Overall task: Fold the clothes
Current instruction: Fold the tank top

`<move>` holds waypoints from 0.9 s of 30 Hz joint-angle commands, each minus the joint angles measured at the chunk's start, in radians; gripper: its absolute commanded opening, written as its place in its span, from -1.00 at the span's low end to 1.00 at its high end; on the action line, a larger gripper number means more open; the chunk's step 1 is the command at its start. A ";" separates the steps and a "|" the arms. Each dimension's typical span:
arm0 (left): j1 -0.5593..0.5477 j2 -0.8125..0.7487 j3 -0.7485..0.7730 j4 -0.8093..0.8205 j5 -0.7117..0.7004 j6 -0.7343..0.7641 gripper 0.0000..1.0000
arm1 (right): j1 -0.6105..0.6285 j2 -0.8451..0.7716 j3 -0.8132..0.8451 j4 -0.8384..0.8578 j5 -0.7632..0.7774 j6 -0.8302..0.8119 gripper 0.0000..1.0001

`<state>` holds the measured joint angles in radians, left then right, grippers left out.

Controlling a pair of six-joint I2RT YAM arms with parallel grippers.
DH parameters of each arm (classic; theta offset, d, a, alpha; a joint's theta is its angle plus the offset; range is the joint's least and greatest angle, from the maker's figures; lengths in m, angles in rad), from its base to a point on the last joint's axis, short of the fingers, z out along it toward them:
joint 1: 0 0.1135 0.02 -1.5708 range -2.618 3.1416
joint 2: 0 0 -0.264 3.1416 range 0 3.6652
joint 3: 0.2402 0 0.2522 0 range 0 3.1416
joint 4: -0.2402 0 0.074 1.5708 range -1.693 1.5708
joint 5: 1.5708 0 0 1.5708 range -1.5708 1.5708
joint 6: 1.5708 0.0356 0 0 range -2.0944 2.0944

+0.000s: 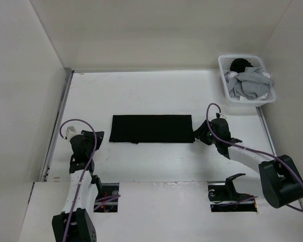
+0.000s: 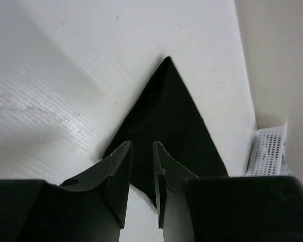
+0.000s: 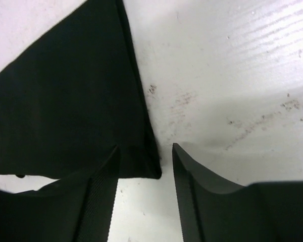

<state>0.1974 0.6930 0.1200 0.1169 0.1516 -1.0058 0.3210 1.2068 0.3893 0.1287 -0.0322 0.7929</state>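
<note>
The clothes (image 1: 151,129) lie flat on the white table as a black rectangle folded into a long strip. My left gripper (image 1: 98,137) sits just off its left end, and my right gripper (image 1: 198,133) just off its right end. In the left wrist view the left gripper (image 2: 141,147) stands open by a narrow gap, with the near corner of the black cloth (image 2: 166,116) beneath and beyond the tips, not pinched. In the right wrist view the right gripper (image 3: 144,148) is wide open, and the cloth's corner (image 3: 65,101) lies loose between its fingertips on the table.
A white lattice basket (image 1: 225,80) stands at the back right, holding light grey garments (image 1: 250,83) and a dark piece; its edge shows as the basket (image 2: 267,151) in the left wrist view. Walls enclose the table on three sides. Two cut-outs (image 1: 108,196) sit by the arm bases.
</note>
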 commanded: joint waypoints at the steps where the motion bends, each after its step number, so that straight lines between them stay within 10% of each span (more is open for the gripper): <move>1: 0.017 -0.047 0.070 -0.023 0.014 0.022 -0.56 | -0.015 0.026 0.045 0.075 -0.005 -0.014 0.03; 11: -0.108 0.029 0.113 0.075 -0.017 -0.007 -0.55 | -0.058 0.226 0.121 0.147 -0.109 0.019 0.06; 27: -0.359 0.108 0.194 0.187 -0.122 -0.019 -0.54 | -0.116 0.237 0.080 0.302 -0.130 0.149 -0.99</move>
<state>-0.1326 0.7826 0.2737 0.2272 0.0570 -1.0210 0.2428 1.5257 0.4911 0.3614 -0.1841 0.9245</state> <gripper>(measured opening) 0.226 0.020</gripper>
